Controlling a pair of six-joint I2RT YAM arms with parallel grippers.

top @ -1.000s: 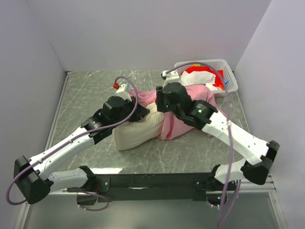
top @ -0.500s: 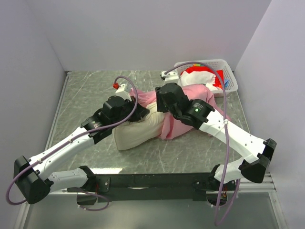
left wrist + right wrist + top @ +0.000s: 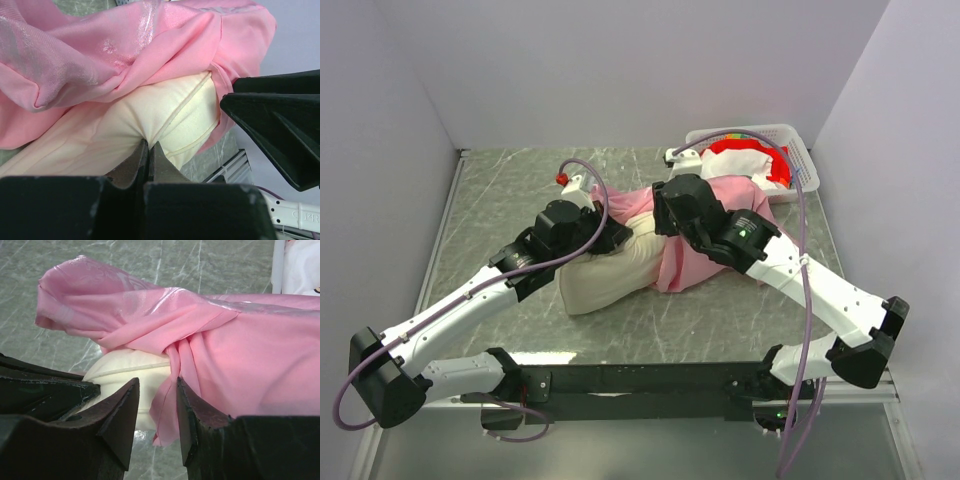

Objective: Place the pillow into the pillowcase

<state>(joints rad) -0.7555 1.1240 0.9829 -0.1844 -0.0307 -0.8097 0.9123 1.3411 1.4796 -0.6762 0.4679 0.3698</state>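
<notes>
I see the pillow (image 3: pixel 608 272) lying left of the basket (image 3: pixel 804 160) and nearer the arm bases. Its basket-side end is inside the pillowcase (image 3: pixel 688 262), the other end bare on the table (image 3: pixel 490 190). The pillowcase is bunched and runs up close to the basket. Left gripper (image 3: pixel 149 146) is clamped tight on a pinch of pillow fabric. Right gripper (image 3: pixel 157 386) has its jaws apart with a pink fold in the gap, which doesn't look squeezed.

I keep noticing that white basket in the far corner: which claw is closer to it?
Right. The right claw is at the pillowcase, which lies beside the basket. The left claw pinches the pillow, farther from the basket.
</notes>
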